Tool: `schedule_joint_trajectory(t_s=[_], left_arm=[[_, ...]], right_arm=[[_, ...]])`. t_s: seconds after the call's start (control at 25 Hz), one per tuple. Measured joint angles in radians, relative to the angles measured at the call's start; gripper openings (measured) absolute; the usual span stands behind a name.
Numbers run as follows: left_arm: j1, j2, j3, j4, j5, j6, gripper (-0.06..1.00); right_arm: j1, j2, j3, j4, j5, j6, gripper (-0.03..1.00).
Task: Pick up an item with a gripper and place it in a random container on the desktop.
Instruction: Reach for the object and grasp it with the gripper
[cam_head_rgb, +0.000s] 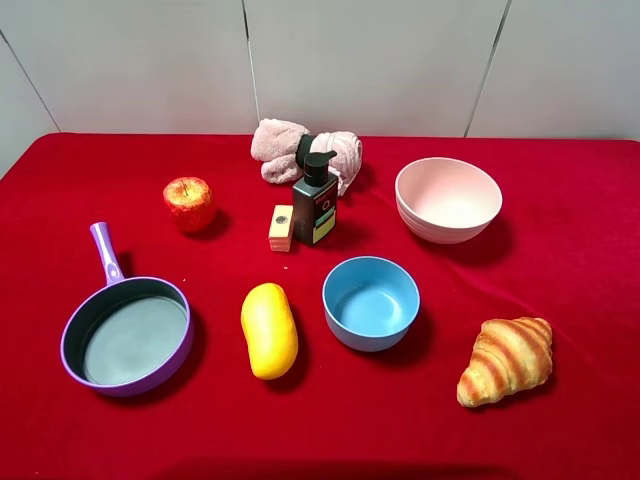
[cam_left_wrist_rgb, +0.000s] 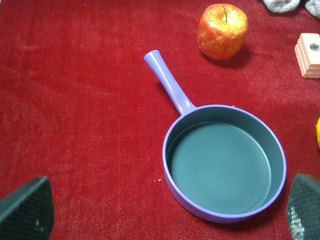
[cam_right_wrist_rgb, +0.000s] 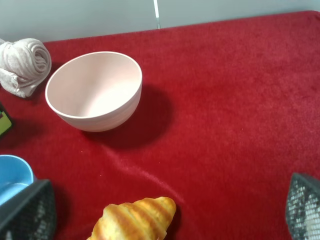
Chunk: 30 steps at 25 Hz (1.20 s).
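Golden-brown, ridged croissant lies on red cloth.

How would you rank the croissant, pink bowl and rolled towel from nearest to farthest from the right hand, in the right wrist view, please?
1. Croissant, directly ahead.
2. Pink bowl, farther out.
3. Rolled towel, beyond the bowl.

The croissant is striped golden-brown, the bowl pale pink.
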Motion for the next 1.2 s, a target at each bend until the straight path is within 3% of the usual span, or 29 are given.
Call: schedule_joint_trajectory(t_s=[1.2], left_arm=[[0.000,0.000,0.000,0.000,0.000,0.000,0.92]], right_arm=[[0.000,0.000,0.000,0.000,0.000,0.002,0.69]])
